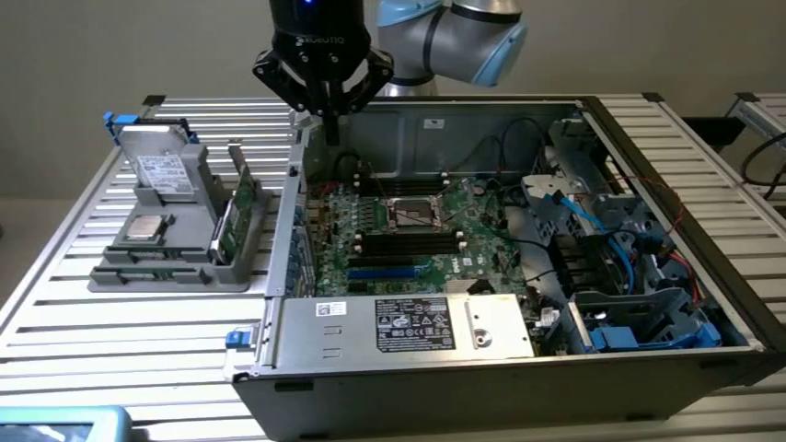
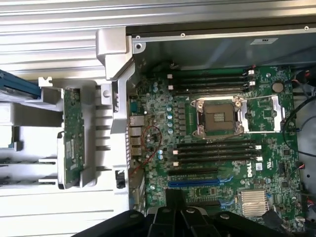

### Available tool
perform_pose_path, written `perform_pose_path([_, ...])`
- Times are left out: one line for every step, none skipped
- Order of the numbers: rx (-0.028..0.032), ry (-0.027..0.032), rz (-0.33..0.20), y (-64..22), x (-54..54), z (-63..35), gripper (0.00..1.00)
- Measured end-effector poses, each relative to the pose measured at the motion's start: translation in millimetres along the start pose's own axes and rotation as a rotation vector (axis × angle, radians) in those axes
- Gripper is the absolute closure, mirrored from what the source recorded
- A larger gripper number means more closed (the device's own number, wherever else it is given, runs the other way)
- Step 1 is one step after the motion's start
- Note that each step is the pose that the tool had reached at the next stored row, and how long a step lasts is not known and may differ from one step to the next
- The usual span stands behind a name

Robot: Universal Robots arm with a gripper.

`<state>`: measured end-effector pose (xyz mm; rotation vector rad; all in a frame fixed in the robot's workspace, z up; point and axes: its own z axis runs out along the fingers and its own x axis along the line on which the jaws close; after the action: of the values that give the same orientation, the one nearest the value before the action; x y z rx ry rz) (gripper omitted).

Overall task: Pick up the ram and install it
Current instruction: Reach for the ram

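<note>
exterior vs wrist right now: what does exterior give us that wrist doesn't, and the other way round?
Exterior view: the arm's blue-capped joint, the labelled power supply, the drive cage with blue cables, and a hard drive leaning in the grey holder.
Wrist view: a red wire loop at the motherboard's edge.
Both: the ram standing on edge in the holder beside the case, the motherboard, its open CPU socket.

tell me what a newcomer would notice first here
The open computer case with its big green motherboard sits in the middle of the slatted table. The arm's black hand hangs shut, apparently empty, above the case's left part. On the exterior view's left, the ram stands on edge in a grey holder beside the case.
</note>
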<state>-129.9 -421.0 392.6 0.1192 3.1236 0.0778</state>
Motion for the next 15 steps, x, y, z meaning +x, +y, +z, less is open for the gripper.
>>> perform_pose_path([-0.0003, 0.0001, 0.000, -1.9, 1.8, -0.2, 0.89])
perform_pose_path([-0.0008, 0.0001, 0.000, -3.9, 3.6, -0.3, 0.89])
perform_pose_path([-0.0012, 0.0001, 0.000, -5.6, 6.3, -0.3, 0.89])
perform_pose_path([-0.0014, 0.0001, 0.000, -7.3, 9.4, -0.4, 0.89])
perform_pose_path([-0.0017, 0.0002, 0.000, -9.0, 12.8, -0.5, 0.89])
perform_pose_path([-0.0020, 0.0002, 0.000, -10.9, 16.4, -0.7, 0.89])
perform_pose_path([-0.0023, 0.0002, 0.000, -12.5, 19.7, -0.7, 0.89])
perform_pose_path([-0.0026, 0.0002, 0.000, -14.1, 23.3, -0.8, 0.89])
perform_pose_path([-0.0029, 0.0002, 0.000, -15.7, 27.1, -0.8, 0.89])
perform_pose_path([-0.0031, 0.0003, 0.000, -17.2, 30.9, -0.9, 0.89])
perform_pose_path([-0.0031, 0.0003, 0.000, -18.5, 35.0, -0.9, 0.89])
perform_pose_path([-0.0032, 0.0003, 0.000, -19.8, 39.5, -0.9, 0.89])
perform_pose_path([-0.0033, 0.0002, 0.000, -21.1, 44.1, -0.9, 0.89])
perform_pose_path([-0.0032, 0.0002, 0.000, -22.1, 48.6, -0.9, 0.89])
perform_pose_path([-0.0032, 0.0002, 0.000, -23.2, 53.1, -1.0, 0.89])
